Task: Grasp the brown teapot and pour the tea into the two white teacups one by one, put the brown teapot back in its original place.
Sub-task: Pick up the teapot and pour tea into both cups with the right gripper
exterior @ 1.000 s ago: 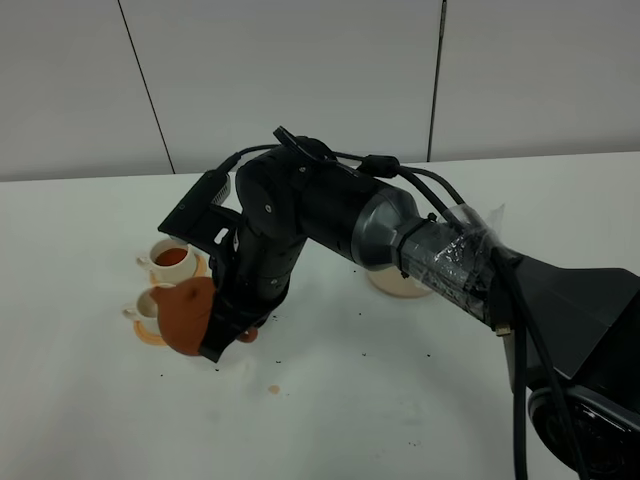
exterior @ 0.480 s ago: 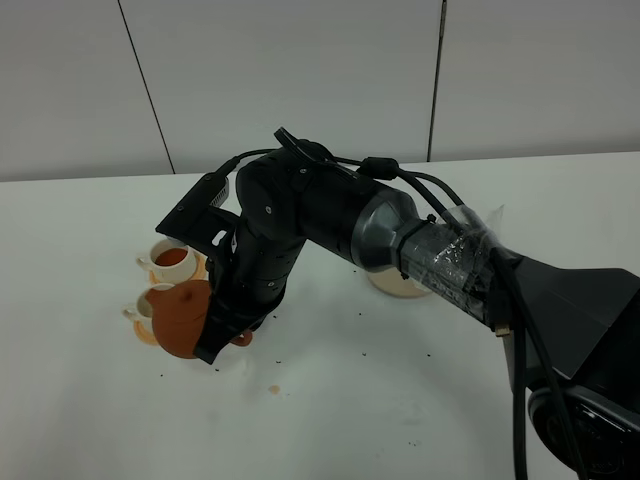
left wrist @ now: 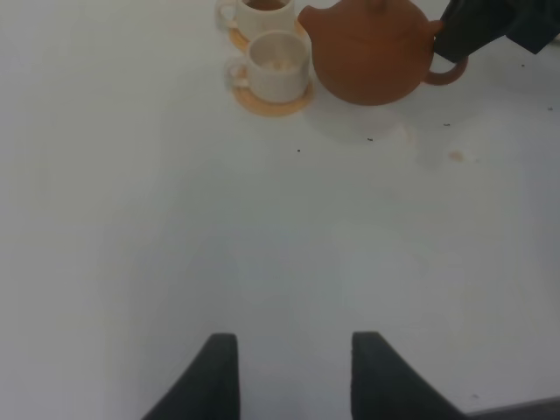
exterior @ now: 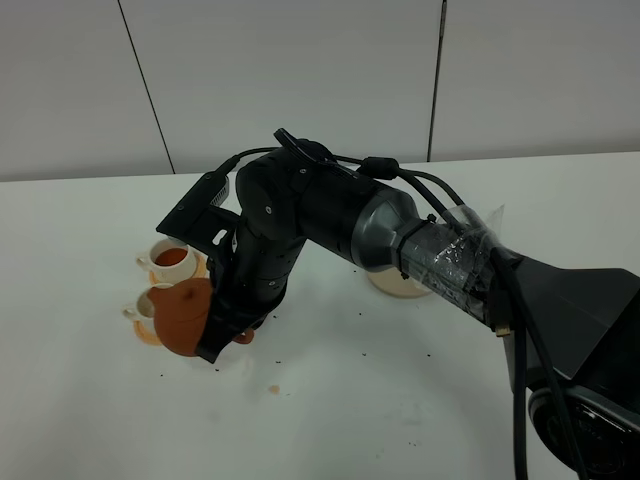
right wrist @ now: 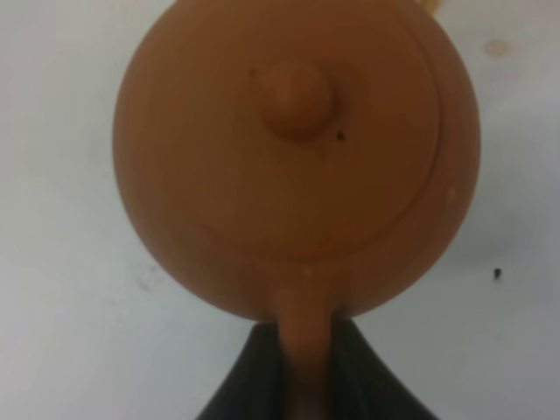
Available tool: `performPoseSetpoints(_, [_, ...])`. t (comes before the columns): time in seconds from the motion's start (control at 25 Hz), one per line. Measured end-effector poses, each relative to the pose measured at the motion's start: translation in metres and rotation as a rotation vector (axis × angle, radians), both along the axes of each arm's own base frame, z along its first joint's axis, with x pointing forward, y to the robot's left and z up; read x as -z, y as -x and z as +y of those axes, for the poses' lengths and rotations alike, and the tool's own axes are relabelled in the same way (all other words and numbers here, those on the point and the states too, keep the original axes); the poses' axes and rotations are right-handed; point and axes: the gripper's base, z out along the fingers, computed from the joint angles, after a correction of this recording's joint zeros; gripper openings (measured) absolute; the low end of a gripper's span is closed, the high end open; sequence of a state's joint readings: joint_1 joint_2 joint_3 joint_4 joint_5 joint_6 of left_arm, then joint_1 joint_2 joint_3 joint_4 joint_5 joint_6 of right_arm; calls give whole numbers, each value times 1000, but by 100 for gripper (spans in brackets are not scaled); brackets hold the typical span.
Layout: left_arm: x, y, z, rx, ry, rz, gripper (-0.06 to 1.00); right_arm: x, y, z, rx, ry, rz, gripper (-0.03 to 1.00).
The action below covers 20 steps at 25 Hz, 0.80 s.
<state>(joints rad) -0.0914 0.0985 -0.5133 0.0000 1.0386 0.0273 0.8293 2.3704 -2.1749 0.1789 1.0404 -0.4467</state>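
Now the right gripper (right wrist: 302, 354) pinches the teapot (exterior: 183, 318) handle; the far cup (exterior: 172, 258) looks filled. Next, tip the spout over the near cup (left wrist: 276, 66). Left gripper (left wrist: 293, 343) spread, empty.

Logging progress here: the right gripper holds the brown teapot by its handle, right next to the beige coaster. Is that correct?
Not quite. The right gripper holds the brown teapot by its handle, but next to the two white teacups, well apart from the beige coaster, as the exterior high view shows.
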Motion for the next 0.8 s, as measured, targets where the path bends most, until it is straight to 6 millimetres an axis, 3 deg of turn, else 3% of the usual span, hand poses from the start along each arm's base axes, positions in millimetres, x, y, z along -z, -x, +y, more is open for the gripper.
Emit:
performPoseSetpoints(0.36, [0, 0, 0, 0, 0, 0, 37, 1, -4, -4, -30, 107, -117, 9])
performPoseSetpoints(0.8, [0, 0, 0, 0, 0, 0, 37, -1, 16, 15, -153, 259, -330, 9])
